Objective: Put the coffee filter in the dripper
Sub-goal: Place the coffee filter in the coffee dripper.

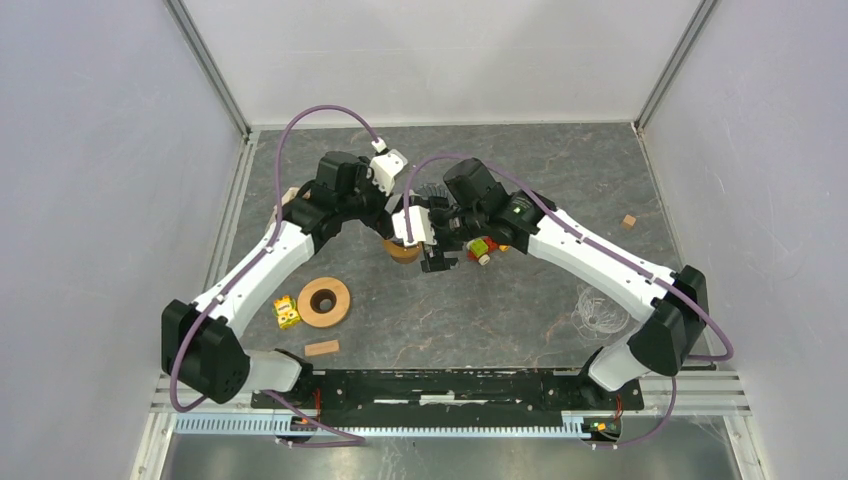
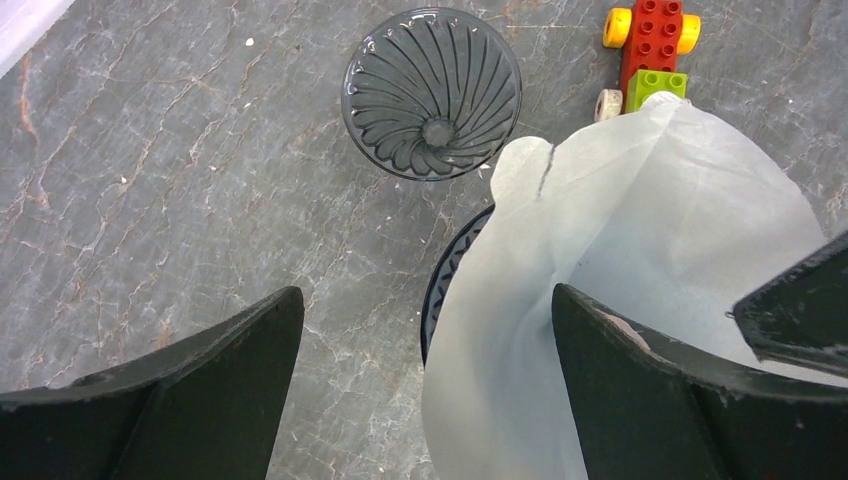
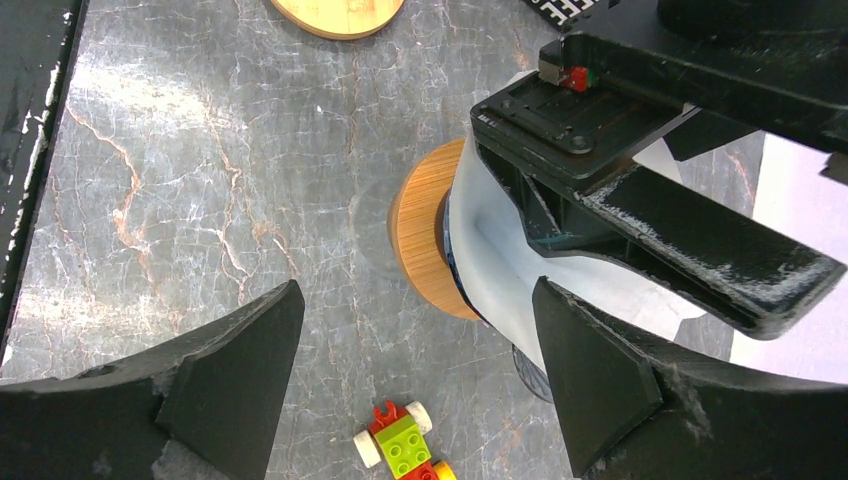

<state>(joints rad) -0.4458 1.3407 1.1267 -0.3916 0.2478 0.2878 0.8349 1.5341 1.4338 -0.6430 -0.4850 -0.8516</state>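
The white paper coffee filter (image 2: 650, 240) stands open in a dark-rimmed dripper (image 2: 438, 295) with a round wooden base (image 3: 420, 235); the base also shows in the top view (image 1: 402, 252). My left gripper (image 2: 425, 400) is open above it. Its right finger (image 2: 640, 400) presses against the filter's paper, and its left finger (image 2: 200, 400) hangs over bare table. My right gripper (image 3: 420, 390) is open and empty, its right finger (image 3: 610, 390) close beside the filter (image 3: 495, 270). In the top view both grippers meet over the dripper, and the filter is mostly hidden.
A smoked glass cone (image 2: 432, 92) stands just beyond the dripper. A Lego car (image 3: 400, 445) lies beside it. A wooden ring (image 1: 324, 301), a yellow block (image 1: 286, 312) and a wood piece (image 1: 321, 348) lie front left. A clear glass dripper (image 1: 600, 312) stands at the right.
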